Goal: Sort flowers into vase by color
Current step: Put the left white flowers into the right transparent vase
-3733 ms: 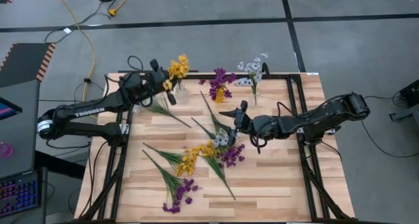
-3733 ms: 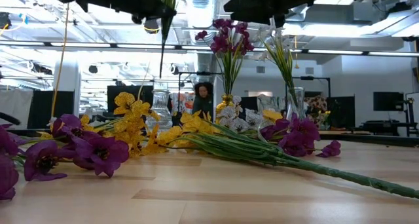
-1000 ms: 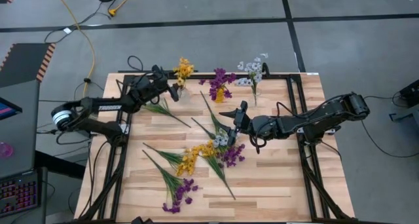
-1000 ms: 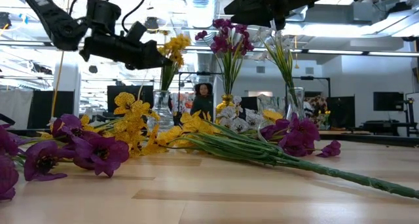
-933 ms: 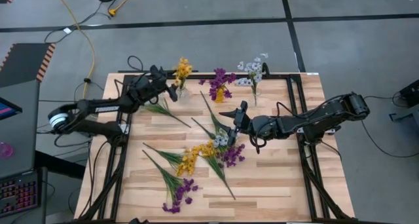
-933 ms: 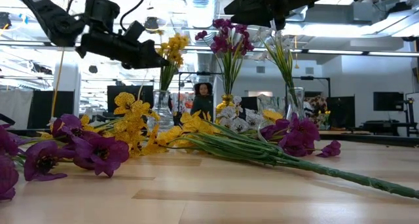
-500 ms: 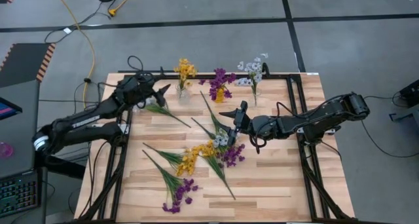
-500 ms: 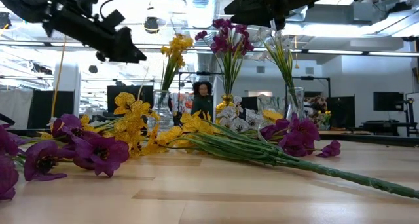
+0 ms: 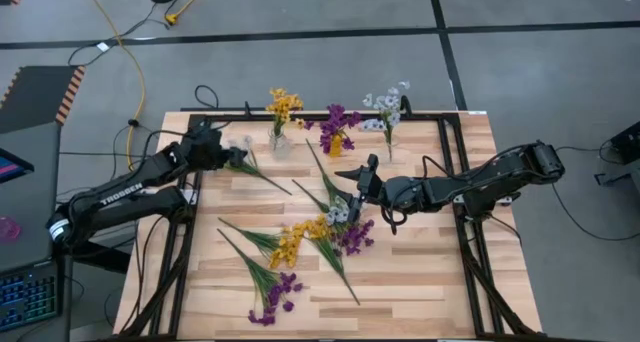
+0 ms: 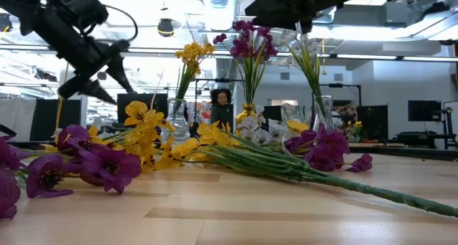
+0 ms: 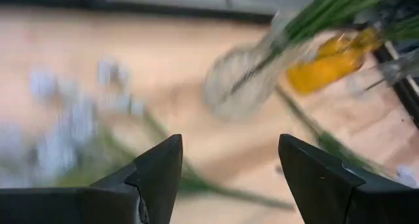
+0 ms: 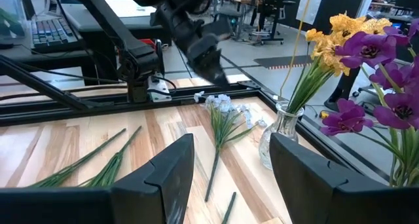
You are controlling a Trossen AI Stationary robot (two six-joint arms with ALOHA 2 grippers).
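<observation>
Flowers (image 9: 300, 244) lay scattered; we opened our left gripper (image 9: 232, 156) over a pale sprig (image 9: 243, 145); descending carelessly risked toppling the yellow vase (image 9: 279, 142); right gripper (image 9: 352, 188) hovered open.

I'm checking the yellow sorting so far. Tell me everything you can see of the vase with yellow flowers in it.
The vase is small, clear and glass-like, with a round belly and narrow neck. It stands upright near the table's far edge, left of the vase holding purple flowers. A yellow sprig stands in it, green stems fanning up from the neck to clustered blossoms. Nothing else touches it; the left hand is open beside it, over a pale sprig lying on the table.
</observation>
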